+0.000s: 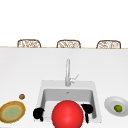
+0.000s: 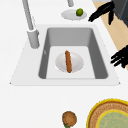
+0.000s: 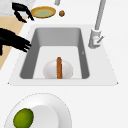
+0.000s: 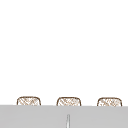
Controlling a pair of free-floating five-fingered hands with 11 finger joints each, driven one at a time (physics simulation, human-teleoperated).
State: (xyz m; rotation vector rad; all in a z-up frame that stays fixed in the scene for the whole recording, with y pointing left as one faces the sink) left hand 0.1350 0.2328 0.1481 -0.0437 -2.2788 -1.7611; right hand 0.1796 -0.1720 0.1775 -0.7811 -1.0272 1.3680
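Front view, lower centre of the frame: a large red sphere (image 1: pixel 67 114) is seen nearest the camera, covering the front of the sink (image 1: pixel 93 96). At its left the left hand (image 1: pixel 38 114) is seen over the sink's front left corner, and at its right the right hand (image 1: pixel 86 111) over the front right part of the basin. The fingers of both look curled downward here, with nothing held.

In the left side view the left hand (image 2: pixel 120 57) is found at the right edge of the frame, just off the sink's front rim, its fingers loosely bent toward the basin and closed on nothing. The right hand (image 2: pixel 103 12) is seen in the upper right, its fingers spread and stretched toward the white plate (image 2: pixel 72 15) that carries a green lime (image 2: pixel 79 11); plate and hand are apart.

On the sink floor a white plate (image 2: pixel 77 62) is laid, and a brown sausage (image 2: pixel 68 61) lies along its middle. Neither hand touches it.

In the lower left of the front view a yellow-rimmed brown plate (image 1: pixel 21 106) is set on the tabletop (image 1: pixel 20 72), with a small brown round thing (image 1: pixel 22 96) just behind it. The lime's plate is placed at the lower right of that view.

Behind the basin the faucet (image 1: pixel 67 72) stands upright, its lever pointing to the right. Along the far edge of the tabletop, three wicker chair backs (image 1: pixel 68 44) are lined up.
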